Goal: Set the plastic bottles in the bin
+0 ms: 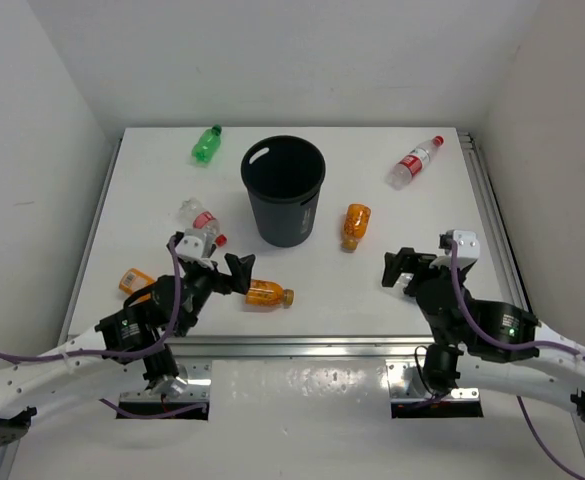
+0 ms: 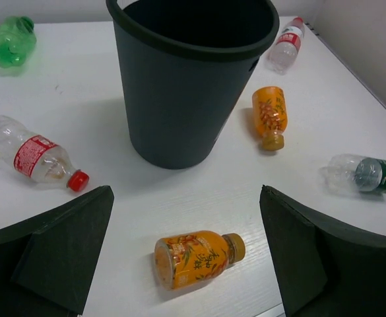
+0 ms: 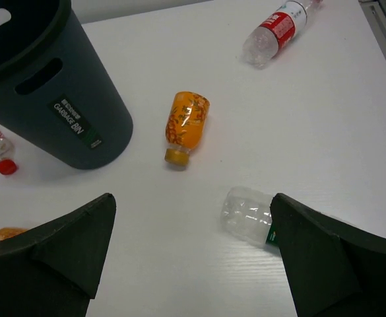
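Note:
The black bin [image 1: 283,190] stands upright mid-table. Around it lie a green bottle [image 1: 206,144], two clear red-labelled bottles [image 1: 415,162] [image 1: 202,222], and three orange bottles [image 1: 355,226] [image 1: 268,294] [image 1: 135,281]. My left gripper [image 1: 222,274] is open and empty, with the near orange bottle [image 2: 196,257] lying between its jaws on the table. My right gripper [image 1: 409,270] is open and empty. A clear bottle with a green label [image 3: 249,214] lies just inside its right finger [image 3: 324,257].
The table's metal front edge [image 1: 302,347] runs just behind both grippers. White walls close in the table on the left, back and right. The bin [image 3: 54,99] carries a small label on its side facing the right arm.

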Robot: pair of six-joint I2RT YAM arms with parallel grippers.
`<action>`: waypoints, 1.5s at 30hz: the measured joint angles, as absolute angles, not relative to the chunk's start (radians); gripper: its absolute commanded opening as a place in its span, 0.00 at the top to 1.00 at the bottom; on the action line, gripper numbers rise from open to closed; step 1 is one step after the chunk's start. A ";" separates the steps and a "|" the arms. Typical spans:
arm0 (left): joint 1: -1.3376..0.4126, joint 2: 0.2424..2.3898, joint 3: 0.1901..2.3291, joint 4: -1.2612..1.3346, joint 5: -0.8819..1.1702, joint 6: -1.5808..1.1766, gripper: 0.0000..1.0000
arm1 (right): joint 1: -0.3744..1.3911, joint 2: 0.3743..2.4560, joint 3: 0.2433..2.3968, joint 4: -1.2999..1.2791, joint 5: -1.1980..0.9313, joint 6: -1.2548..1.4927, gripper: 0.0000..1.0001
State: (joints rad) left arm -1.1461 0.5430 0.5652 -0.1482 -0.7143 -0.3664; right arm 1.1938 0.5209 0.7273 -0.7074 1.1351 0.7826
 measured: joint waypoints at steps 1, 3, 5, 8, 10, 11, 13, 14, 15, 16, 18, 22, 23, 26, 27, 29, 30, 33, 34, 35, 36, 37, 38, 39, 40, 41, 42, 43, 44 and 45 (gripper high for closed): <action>-1.149 0.538 0.565 -0.148 -0.719 -0.366 0.00 | 1.194 0.517 0.727 -0.706 1.142 0.787 0.01; -1.152 0.537 0.561 -0.141 -0.725 -0.366 0.00 | 1.194 0.516 0.726 -0.702 1.154 0.799 0.01; -1.153 0.537 0.549 -0.137 -0.730 -0.366 0.00 | 1.194 0.518 0.725 -0.706 1.167 0.819 0.01; -1.153 0.536 0.525 -0.130 -0.736 -0.364 0.00 | 1.193 0.538 0.726 -0.723 1.206 0.875 0.01; -1.153 0.531 0.504 -0.123 -0.742 -0.363 0.00 | 1.193 0.565 0.726 -0.741 1.240 0.925 0.01; -1.153 0.527 0.492 -0.118 -0.745 -0.364 0.00 | 1.193 0.582 0.727 -0.748 1.259 0.946 0.01; -1.153 0.518 0.472 -0.118 -0.749 -0.364 0.00 | 1.192 0.615 0.730 -0.748 1.283 0.960 0.01; -1.153 0.514 0.467 -0.120 -0.749 -0.364 0.00 | 1.185 0.630 0.732 -0.731 1.288 0.947 0.01; -1.153 0.514 0.467 -0.121 -0.749 -0.364 0.00 | 1.170 0.645 0.735 -0.706 1.275 0.916 0.01; -1.153 0.514 0.467 -0.118 -0.749 -0.364 0.00 | 1.142 0.664 0.742 -0.673 1.255 0.884 0.01; -1.153 0.513 0.467 -0.117 -0.748 -0.364 0.00 | 1.060 0.716 0.783 -0.636 1.179 0.825 0.01; -1.153 0.513 0.467 -0.116 -0.749 -0.364 0.00 | 0.873 0.941 1.023 -0.659 0.994 0.752 0.01; -1.153 0.512 0.467 -0.116 -0.749 -0.364 0.00 | 0.822 1.006 1.089 -0.657 0.949 0.739 0.01; -1.155 0.506 0.467 -0.116 -0.752 -0.364 0.00 | 0.626 1.168 1.200 -0.702 0.797 0.765 0.01; -1.155 0.503 0.467 -0.116 -0.754 -0.364 0.00 | 0.560 1.209 1.221 -0.733 0.762 0.788 0.01; -1.156 0.501 0.467 -0.115 -0.757 -0.364 0.00 | 0.437 1.267 1.236 -0.788 0.696 0.860 0.01; -1.157 0.500 0.467 -0.115 -0.758 -0.364 0.00 | 0.391 1.281 1.234 -0.818 0.671 0.897 0.01; -1.160 0.500 0.467 -0.116 -0.759 -0.364 0.00 | 0.286 1.265 1.176 -0.866 0.599 1.058 0.03; -1.161 0.500 0.467 -0.116 -0.759 -0.364 0.00 | 0.261 1.247 1.136 -0.865 0.583 1.110 0.04; -1.161 0.500 0.467 -0.116 -0.760 -0.364 0.00 | 0.240 1.224 1.088 -0.862 0.564 1.157 0.04; -1.161 0.500 0.467 -0.116 -0.761 -0.364 0.00 | 0.218 1.198 1.031 -0.861 0.545 1.207 0.05; -1.161 0.500 0.467 -0.116 -0.762 -0.365 0.00 | 0.201 1.175 0.976 -0.863 0.534 1.253 0.06; -1.162 0.500 0.467 -0.116 -0.765 -0.365 0.00 | 0.188 1.159 0.934 -0.866 0.526 1.291 0.06; -1.162 0.499 0.467 -0.117 -0.767 -0.365 0.00 | 0.176 1.150 0.894 -0.871 0.519 1.336 0.06; -1.162 0.499 0.467 -0.117 -0.768 -0.365 0.00 | 0.167 1.149 0.870 -0.873 0.513 1.370 0.06; -1.162 0.499 0.467 -0.117 -0.769 -0.365 0.00 | 0.158 1.151 0.855 -0.874 0.508 1.396 0.05; -1.162 0.499 0.467 -0.118 -0.770 -0.365 0.00 | 0.148 1.156 0.842 -0.874 0.498 1.425 0.04; -1.162 0.499 0.467 -0.119 -0.771 -0.365 0.00 | 0.137 1.161 0.831 -0.869 0.488 1.449 0.04; -1.162 0.499 0.467 -0.119 -0.771 -0.367 0.00 | 0.124 1.162 0.818 -0.857 0.480 1.469 0.03; -1.162 0.499 0.467 -0.119 -0.772 -0.368 0.00 | 0.112 1.161 0.799 -0.843 0.470 1.486 0.03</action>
